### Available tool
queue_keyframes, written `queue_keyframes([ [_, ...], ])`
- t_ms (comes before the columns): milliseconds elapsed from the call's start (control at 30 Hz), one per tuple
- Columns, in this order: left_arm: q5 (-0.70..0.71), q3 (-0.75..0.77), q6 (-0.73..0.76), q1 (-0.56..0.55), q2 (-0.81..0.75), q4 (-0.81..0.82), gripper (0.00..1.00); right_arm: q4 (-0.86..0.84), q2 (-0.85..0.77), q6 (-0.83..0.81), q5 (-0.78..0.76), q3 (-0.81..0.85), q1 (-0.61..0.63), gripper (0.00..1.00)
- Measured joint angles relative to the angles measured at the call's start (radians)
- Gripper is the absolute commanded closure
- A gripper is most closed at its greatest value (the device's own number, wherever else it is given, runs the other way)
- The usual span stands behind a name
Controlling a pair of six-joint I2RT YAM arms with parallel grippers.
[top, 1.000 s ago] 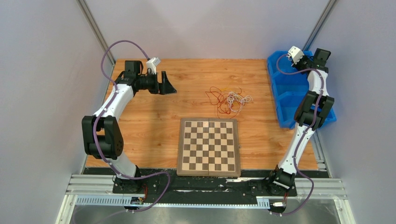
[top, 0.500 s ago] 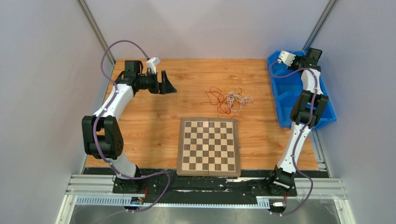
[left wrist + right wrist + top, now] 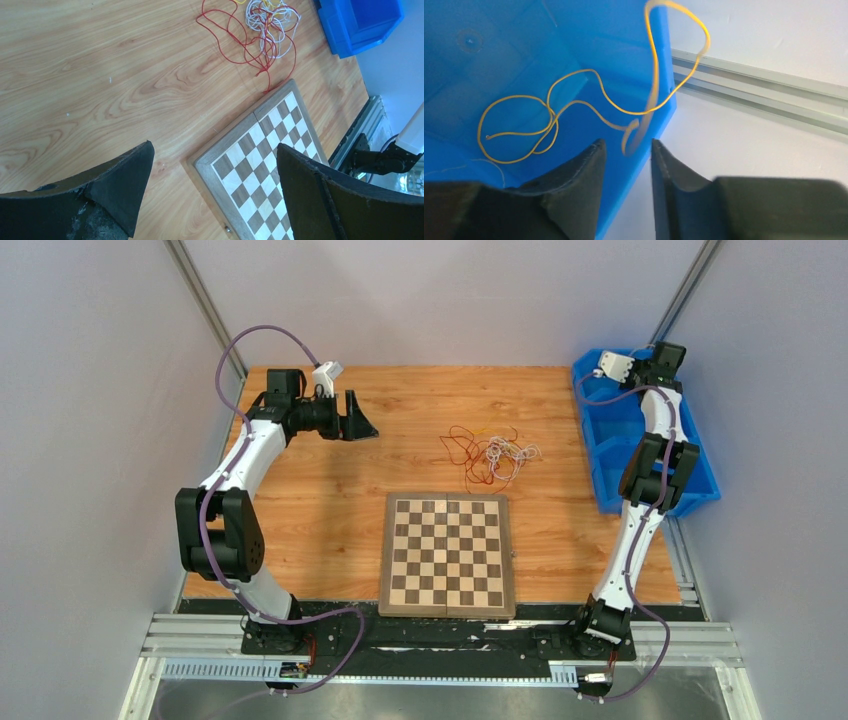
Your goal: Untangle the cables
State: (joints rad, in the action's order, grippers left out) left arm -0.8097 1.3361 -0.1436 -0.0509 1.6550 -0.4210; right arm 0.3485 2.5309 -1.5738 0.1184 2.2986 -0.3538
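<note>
At far right, over blue bin (image 3: 612, 455): right gripper (image 3: 628, 150), jaws parted by a narrow gap, wider than any wire; nothing seen pinched in the wrist view.
Yellow cable (image 3: 655, 70): a single strand apart from the rest. Most of it lay loosely coiled on the bin floor, one loop arched above the rim, and a blurred stretch hung in the gap between the jaws (whether it touched either finger could not be told).
Main tangle of cables (image 3: 490, 452): red and white wires with a little yellow, heaped small on the table (image 3: 320, 510), towards the far side, just beyond the chessboard (image 3: 447, 553). One red loop came close to the board's far edge. Well apart from both grippers.
Left gripper (image 3: 215, 165): jaws spread wide, empty, hanging above bare wood at far left, turned towards the tangle.
Step in hand, as judged: release of a freed yellow strand into the bin; at least two cables sorted, bulk of the job not yet done.
Next move, as judged: right arm to lift clear so the loop over the rim drops inside and does not trail on a finger, then travel to the heap. One gripper to pin the knot, the other to draw out a single outer red loop.
Caution: wires thin and springy; a pull on the wrong loop would likely tighten the knot.
</note>
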Motion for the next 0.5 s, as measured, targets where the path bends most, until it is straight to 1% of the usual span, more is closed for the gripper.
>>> queue_keyframes([
  [100,0.000,0.000,-0.005,0.000,0.000,0.000,0.00,-0.002,-0.014,0.024,0.018,-0.002,-0.001,0.48],
  [200,0.000,0.000,-0.008,0.000,0.000,0.005,0.00,-0.003,-0.032,0.054,0.041,-0.013,-0.003,0.34],
  [233,0.000,0.000,-0.010,0.000,0.000,0.007,0.00,-0.004,-0.045,0.064,0.053,-0.024,-0.003,0.18],
  [267,0.000,0.000,-0.011,0.000,0.000,0.010,0.00,0.001,-0.057,0.075,0.064,-0.035,-0.003,0.10],
  [300,0.000,0.000,-0.011,0.000,0.000,0.014,0.00,-0.014,-0.075,0.075,0.077,-0.053,-0.003,0.07],
  [500,-0.001,0.000,-0.012,0.000,0.000,0.022,0.00,0.026,-0.191,0.153,0.188,-0.172,-0.003,0.02],
])
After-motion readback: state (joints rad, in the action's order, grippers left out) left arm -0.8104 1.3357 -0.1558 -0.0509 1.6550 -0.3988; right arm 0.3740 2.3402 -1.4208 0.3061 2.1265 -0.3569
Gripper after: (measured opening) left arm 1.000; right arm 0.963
